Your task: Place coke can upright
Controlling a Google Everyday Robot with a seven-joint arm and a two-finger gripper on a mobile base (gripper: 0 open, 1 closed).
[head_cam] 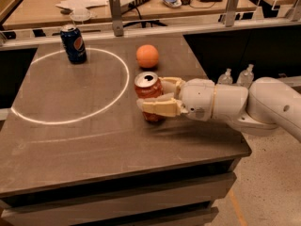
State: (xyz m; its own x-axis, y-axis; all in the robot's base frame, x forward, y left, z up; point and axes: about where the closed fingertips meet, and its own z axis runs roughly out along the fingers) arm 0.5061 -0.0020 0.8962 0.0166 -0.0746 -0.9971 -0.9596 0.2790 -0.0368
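The coke can (148, 93) is red-orange with a silver top and pull tab. It stands nearly upright, its base at or just above the table (94, 140), right of the white circle. My gripper (162, 96) reaches in from the right and is opening around the can, one beige finger (160, 108) across its front, the other (173, 84) behind it. The white arm (244, 105) extends off to the right.
A dark blue Pepsi can (74, 43) stands upright at the back left on the white circle line (70, 120). An orange ball (147, 56) lies just behind the coke can. A cluttered desk (141, 1) and rail stand beyond the table's far edge.
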